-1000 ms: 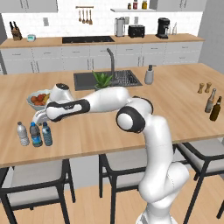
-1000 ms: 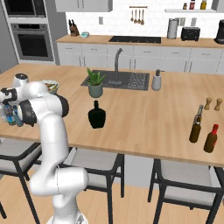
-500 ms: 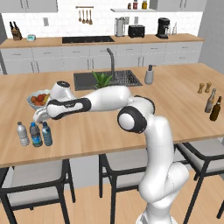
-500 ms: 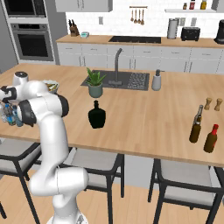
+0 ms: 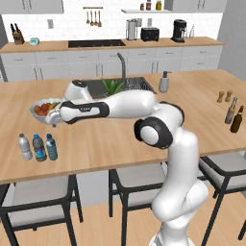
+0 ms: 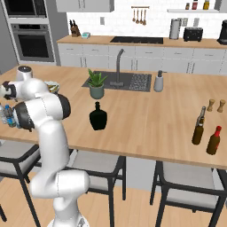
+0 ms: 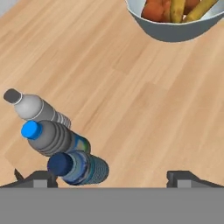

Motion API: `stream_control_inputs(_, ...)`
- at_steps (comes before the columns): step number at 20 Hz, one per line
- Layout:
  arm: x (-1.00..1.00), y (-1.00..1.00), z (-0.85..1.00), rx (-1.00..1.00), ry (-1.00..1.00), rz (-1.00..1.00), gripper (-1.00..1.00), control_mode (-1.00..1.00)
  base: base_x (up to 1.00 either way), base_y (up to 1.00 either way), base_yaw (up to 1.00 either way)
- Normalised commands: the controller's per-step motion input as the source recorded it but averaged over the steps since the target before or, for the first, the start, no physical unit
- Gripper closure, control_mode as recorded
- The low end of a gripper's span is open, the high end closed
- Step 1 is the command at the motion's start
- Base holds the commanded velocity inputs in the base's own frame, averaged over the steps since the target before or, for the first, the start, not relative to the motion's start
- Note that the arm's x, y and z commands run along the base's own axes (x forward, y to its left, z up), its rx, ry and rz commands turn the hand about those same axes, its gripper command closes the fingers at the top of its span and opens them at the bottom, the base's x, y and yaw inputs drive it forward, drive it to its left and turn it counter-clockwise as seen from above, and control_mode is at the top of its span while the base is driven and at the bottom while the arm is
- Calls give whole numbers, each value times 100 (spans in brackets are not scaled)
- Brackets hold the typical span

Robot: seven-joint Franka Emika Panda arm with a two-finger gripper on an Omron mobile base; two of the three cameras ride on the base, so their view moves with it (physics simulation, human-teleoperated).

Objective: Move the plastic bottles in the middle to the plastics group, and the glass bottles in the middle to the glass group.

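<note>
I have the gripper (image 7: 112, 177) spread wide and empty above three small plastic water bottles (image 5: 38, 147) standing in a row near the island counter's (image 5: 115, 139) front edge. I'd lift straight clear without clipping them, then swing toward the squat black glass flask (image 6: 98, 116) mid-counter. The fingertips (image 7: 183, 176) barely show, and I can tell which bottle is which.

A greyish-clear bottle (image 7: 38, 109) with a dark cap, a blue-capped bottle (image 7: 54, 137) and a navy-capped bottle (image 7: 81, 167) are seen on the light wooden counter (image 7: 131, 96). A black flask (image 6: 98, 118) and a green plant (image 6: 96, 81) are shown elsewhere.
</note>
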Motion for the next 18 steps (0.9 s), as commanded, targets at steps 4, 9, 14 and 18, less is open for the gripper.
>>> stream_control_inputs(4,-31,-96,13,0,0,-25,-100,-100,0,0,0)
stream_control_inputs(9,-36,-98,2,0,0,-27,-100,-100,0,0,0)
stream_control_inputs(14,-27,-86,0,0,7,-31,-100,-100,0,0,0)
stream_control_inputs(18,-33,-99,0,6,12,-31,-100,-100,0,0,0)
